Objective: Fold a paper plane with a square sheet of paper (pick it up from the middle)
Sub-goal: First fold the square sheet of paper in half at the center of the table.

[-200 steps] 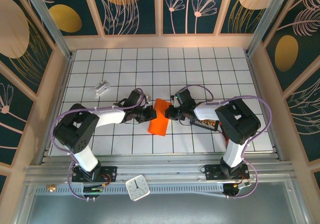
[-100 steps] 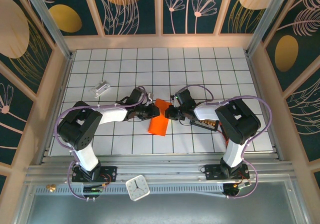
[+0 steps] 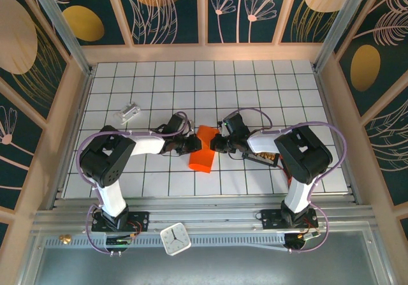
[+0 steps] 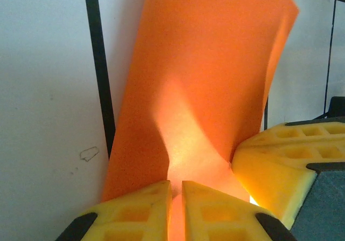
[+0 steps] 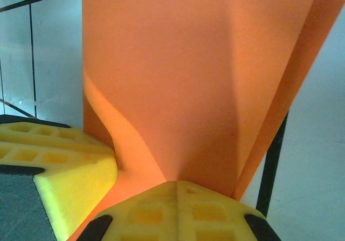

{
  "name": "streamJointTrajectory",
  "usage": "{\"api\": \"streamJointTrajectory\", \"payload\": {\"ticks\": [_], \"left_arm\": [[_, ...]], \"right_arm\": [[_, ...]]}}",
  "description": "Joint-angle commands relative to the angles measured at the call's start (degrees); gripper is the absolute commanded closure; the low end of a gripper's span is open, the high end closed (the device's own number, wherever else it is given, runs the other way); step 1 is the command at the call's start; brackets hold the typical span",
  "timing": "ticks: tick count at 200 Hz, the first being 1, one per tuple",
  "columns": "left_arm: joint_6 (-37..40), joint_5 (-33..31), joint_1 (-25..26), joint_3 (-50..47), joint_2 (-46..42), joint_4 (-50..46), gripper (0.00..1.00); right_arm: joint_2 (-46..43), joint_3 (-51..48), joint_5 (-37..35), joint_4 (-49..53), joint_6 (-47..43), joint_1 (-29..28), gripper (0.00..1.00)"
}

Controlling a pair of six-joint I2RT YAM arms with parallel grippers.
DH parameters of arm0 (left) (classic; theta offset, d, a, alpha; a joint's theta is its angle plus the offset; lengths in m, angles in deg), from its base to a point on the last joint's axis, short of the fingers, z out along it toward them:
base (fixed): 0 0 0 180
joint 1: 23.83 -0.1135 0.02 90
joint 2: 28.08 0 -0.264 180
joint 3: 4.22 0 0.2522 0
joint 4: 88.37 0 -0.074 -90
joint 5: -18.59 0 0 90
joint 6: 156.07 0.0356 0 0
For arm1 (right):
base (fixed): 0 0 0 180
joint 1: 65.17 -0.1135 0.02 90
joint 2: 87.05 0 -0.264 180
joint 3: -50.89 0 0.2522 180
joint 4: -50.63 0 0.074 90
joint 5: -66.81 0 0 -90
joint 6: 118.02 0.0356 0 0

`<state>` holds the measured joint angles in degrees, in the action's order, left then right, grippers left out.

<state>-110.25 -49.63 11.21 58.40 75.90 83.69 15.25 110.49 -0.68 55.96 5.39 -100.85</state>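
Orange paper sheet (image 3: 203, 157), folded, in the middle of the white worktop (image 3: 255, 87).
Pinched from both sides: left hand (image 3: 191, 146) narrow around it, right hand (image 3: 215, 145) clamped tight.

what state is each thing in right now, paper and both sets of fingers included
orange paper, folded over, bowed, pinched from both sides
left fingers, nearly together, paper's edge in the narrow gap
right fingers, shut on the paper's opposite edge
silvery block, lying on the table, apart from both arms
clock, face up on the front rail
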Motion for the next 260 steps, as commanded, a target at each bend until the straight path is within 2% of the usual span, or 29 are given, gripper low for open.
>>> {"api": "streamJointTrajectory", "payload": {"ticks": [1,60,96,134,185,213,260], "left_arm": [[1.05,-3.5,0.13,-1.89,0.21,-3.01,0.84],[-3.6,3.43,0.44,-5.32,-10.46,0.54,0.8],[-3.26,7.5,1.78,-7.53,-10.52,0.14,0.83],[0.0,2.56,1.78,-8.14,-7.47,-5.38,0.87],[1.42,-1.46,1.75,-10.36,-6.37,-6.79,0.89],[1.51,-0.93,1.78,-10.46,-8.39,-6.85,0.89],[-2.06,5.97,1.78,-9.77,-14.59,-0.83,0.84]], "right_arm": [[3.25,-3.13,-6.07,8.84,-0.95,-0.13,1.0],[3.17,-2.87,-6.16,9.17,-1.06,-0.02,1.0],[3.58,-2.69,-6.15,9.05,-1.07,-0.04,1.0],[3.78,-2.6,-6.32,9.46,-1.33,0.02,1.0],[3.73,-3.04,-6.42,9.52,-1.76,0.35,1.0],[3.69,-3.04,-6.51,9.91,-2.12,0.56,1.0],[3.67,-2.78,-6.45,10.08,-2.38,0.7,1.0]]}}
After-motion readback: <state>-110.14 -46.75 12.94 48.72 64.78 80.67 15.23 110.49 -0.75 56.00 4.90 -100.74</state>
